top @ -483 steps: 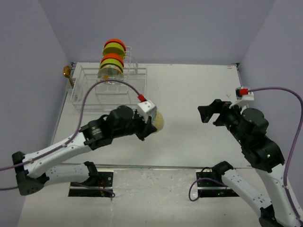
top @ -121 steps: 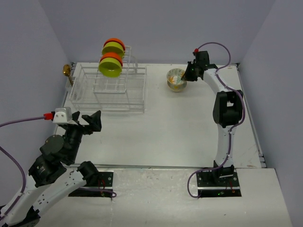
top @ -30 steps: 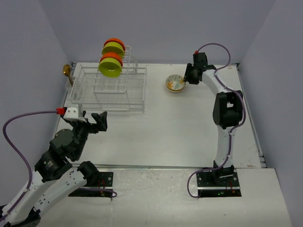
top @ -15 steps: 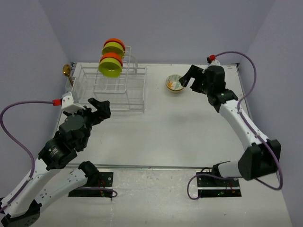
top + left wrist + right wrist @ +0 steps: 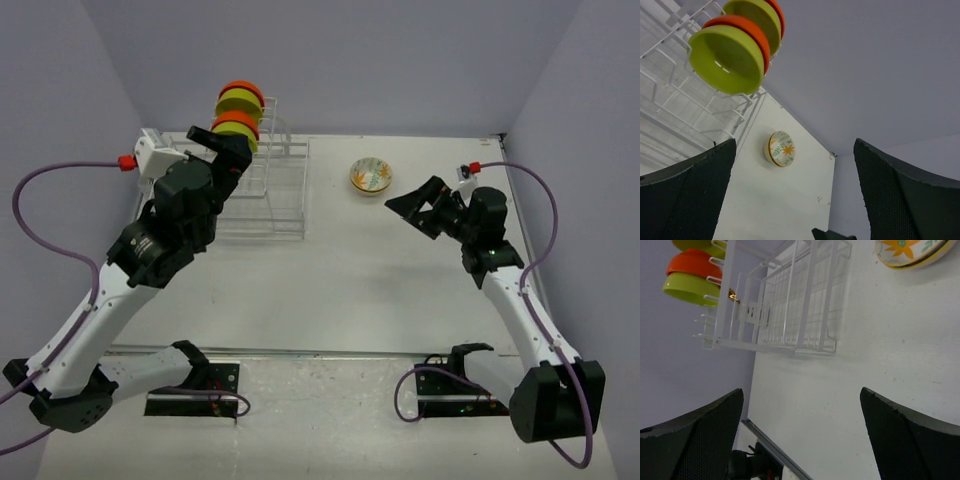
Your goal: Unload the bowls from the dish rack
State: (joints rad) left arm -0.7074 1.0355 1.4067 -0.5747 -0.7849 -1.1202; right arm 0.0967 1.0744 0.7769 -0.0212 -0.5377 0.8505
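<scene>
Left wrist view: our left gripper [image 5: 795,200] hangs spread wide and empty, lined up just below the front lime-green bowl [image 5: 726,59]. That bowl stands on edge in the dish rack [image 5: 670,107], rim offered for a pinch. Farther ahead lies the floral bowl [image 5: 780,148], already unloaded; our right gripper [image 5: 800,440], equally spread, stands clear of it.

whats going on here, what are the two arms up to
Two robot arms are emptying a white dish rack. A floral bowl sits upright on the table to the right of the rack. Four orange and lime-green bowls stand on edge in its upright section. The left gripper is open near them, gripping nothing. The right gripper is open and empty, above the table near the floral bowl.
</scene>
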